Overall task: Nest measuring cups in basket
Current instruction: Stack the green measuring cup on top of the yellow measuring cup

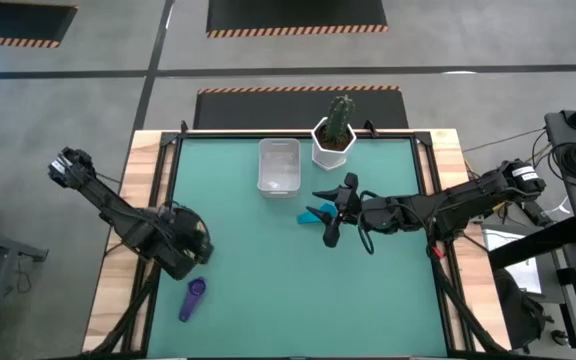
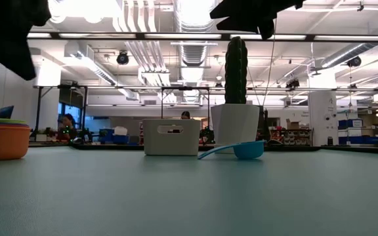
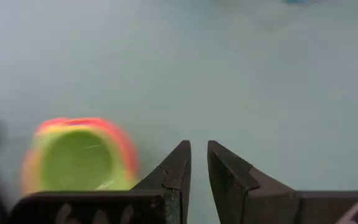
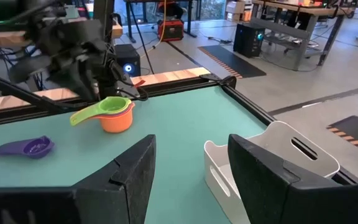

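Observation:
A stack of nested measuring cups (image 4: pixel 115 114), green inside yellow inside orange, stands on the green table near its left edge, with the green handle (image 4: pixel 86 116) sticking out. My left gripper (image 3: pixel 199 146) hovers just beside the stack (image 3: pixel 76 158), its fingers a narrow gap apart with nothing between them. A purple cup (image 1: pixel 193 298) lies alone near the front left. A blue cup (image 2: pixel 245 150) lies on the table under my right gripper (image 1: pixel 334 212), which hangs open (image 4: pixel 191 140) and holds nothing. The off-white basket (image 1: pixel 279 165) stands at the far middle.
A white pot with a cactus (image 1: pixel 333 140) stands right of the basket at the far edge. The table's raised black rim (image 1: pixel 173 160) runs round the mat. Open mat lies between the stack and the basket and across the table's near half.

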You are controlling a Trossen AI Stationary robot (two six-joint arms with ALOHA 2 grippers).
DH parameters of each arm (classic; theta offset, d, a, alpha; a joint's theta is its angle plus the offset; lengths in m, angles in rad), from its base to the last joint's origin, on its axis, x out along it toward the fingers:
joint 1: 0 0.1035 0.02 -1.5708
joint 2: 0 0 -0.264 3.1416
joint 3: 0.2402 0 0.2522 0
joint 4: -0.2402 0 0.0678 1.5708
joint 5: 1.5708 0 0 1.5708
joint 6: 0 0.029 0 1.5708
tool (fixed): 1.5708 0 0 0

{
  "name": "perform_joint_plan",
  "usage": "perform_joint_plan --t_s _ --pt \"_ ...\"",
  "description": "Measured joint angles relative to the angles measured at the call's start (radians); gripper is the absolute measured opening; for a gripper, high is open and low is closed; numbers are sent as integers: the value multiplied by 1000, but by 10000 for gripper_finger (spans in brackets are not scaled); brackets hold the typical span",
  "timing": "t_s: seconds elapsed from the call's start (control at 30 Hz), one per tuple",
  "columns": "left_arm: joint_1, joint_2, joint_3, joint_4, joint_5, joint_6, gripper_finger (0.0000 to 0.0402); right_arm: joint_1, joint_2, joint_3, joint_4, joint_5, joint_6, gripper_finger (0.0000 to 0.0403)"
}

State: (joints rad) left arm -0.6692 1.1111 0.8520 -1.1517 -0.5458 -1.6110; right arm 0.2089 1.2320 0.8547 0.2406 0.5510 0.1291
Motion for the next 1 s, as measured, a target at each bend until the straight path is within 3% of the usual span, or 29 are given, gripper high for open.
perform_joint_plan --t_s 0.13,0.33,0.47,1.0 --pt "5 91 -2 66 14 35 36 0 0 0 0 0 -10 189" --pt "13 272 -3 50 229 -5 19 0 0 0 1 0 -12 189" --pt "13 345 -3 49 287 -6 3 0 0 0 3 0 -12 189" --pt "11 332 4 -8 329 -40 0 0 0 0 2 0 -14 189"
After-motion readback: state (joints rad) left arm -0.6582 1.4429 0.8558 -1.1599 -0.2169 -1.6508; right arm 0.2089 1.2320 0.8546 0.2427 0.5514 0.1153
